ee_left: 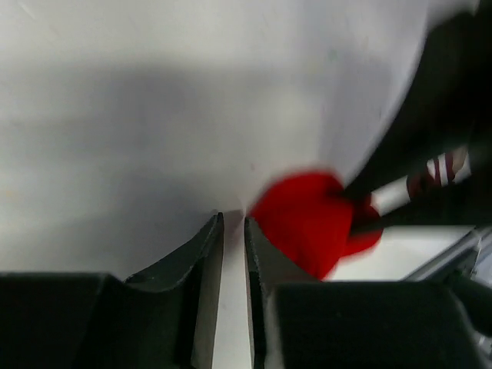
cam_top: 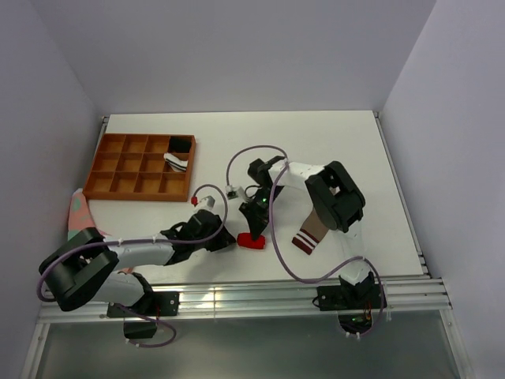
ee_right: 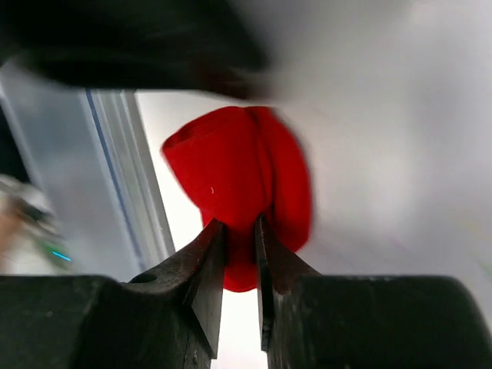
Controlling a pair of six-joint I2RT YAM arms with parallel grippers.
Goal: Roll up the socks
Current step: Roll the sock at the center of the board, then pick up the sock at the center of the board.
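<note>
Two socks lie near the front edge of a white, matte surface (cam_top: 331, 150) enclosed by pale walls (cam_top: 237, 47). The red sock (cam_top: 252, 242), bunched into a soft lump, is pinched by the right claw (ee_right: 237, 224). The left claw (ee_left: 233, 219), nearly closed and empty, sits just beside it. The tan sock (cam_top: 308, 240), with a striped cuff, lies nearby. A brown compartmented tray (cam_top: 99, 170) stands at rear left.

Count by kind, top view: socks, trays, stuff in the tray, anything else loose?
Socks: 2 (red sock, tan sock)
Divided tray: 1
Items in the tray: 2 (black item, white-and-black item)
Pink-and-green fabric, left edge: 1
Total: 6
</note>
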